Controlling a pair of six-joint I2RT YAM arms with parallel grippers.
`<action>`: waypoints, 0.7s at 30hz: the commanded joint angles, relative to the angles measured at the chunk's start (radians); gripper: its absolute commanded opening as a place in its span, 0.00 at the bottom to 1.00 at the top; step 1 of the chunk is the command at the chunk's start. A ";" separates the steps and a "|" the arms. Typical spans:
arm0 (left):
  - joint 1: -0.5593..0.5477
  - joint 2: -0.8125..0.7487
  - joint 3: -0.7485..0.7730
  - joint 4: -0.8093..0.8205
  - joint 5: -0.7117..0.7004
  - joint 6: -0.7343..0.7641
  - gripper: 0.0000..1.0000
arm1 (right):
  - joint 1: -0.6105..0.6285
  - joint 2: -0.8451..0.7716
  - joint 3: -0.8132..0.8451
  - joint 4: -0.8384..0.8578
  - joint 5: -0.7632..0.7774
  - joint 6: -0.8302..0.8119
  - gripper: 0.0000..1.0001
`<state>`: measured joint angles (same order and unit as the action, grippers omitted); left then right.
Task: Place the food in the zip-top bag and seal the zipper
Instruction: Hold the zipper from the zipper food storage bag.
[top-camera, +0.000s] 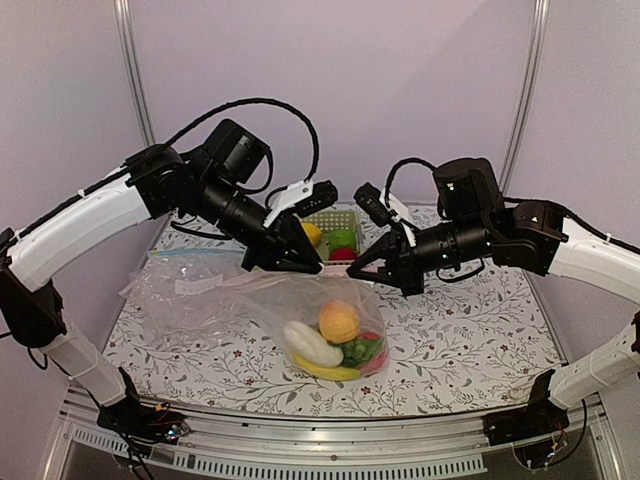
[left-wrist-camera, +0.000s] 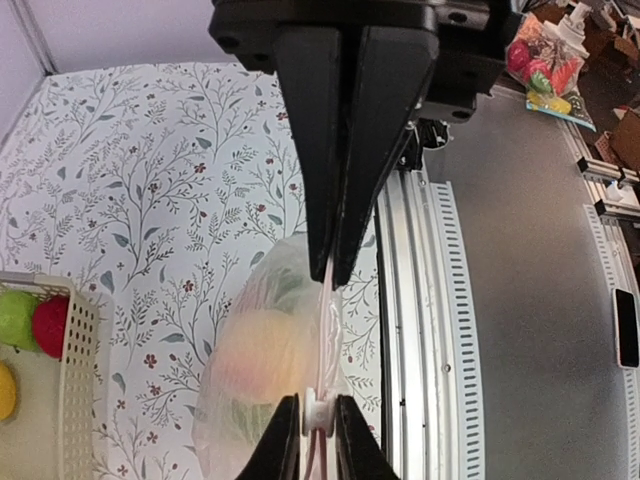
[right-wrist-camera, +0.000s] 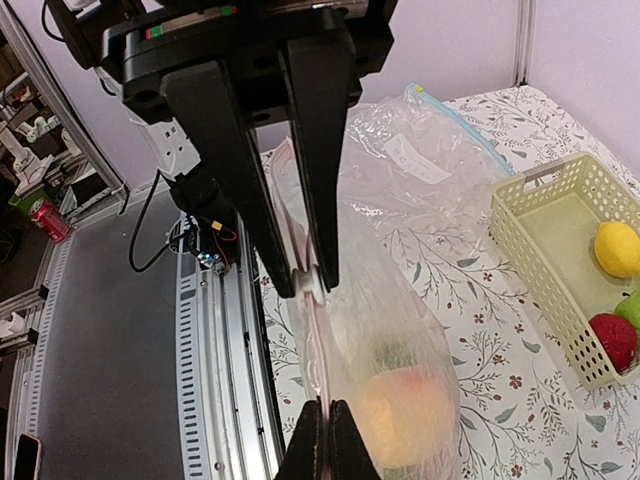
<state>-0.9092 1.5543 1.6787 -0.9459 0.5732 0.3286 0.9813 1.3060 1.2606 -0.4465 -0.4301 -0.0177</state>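
Large clear crinkly zip-top bag (top-camera: 262, 298) is being held up between both grippers over the floral-patterned counter (top-camera: 450, 330). Its thin pink zipper strip (left-wrist-camera: 320, 340) is being pinched by the fully closed right gripper. The small white slider tab (left-wrist-camera: 318, 410) is being clamped by the left gripper, jaws narrow. Glossy toy food (top-camera: 338, 322) is being carried inside the bag.

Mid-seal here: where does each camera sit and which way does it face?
Top external: above and behind the bases, looking down on the floral table; both arms show.
Left wrist: faces the right gripper; its own left gripper grips the small white slider.
Right wrist: faces the left gripper; own fingers pinch the clear crinkly zip-top bag.
Both wrist views share slider, bag, pale yellow basket.
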 joint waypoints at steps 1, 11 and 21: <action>0.012 0.019 0.019 -0.011 0.017 0.006 0.10 | 0.004 -0.019 -0.007 0.018 0.011 0.001 0.00; 0.012 0.008 0.008 -0.019 0.013 0.009 0.00 | 0.003 -0.045 -0.022 0.016 0.131 0.013 0.00; 0.011 -0.009 -0.010 -0.015 -0.007 0.006 0.00 | -0.004 -0.101 -0.057 0.017 0.252 0.066 0.00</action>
<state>-0.9089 1.5578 1.6787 -0.9043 0.5758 0.3313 0.9897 1.2591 1.2266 -0.4187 -0.2798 0.0139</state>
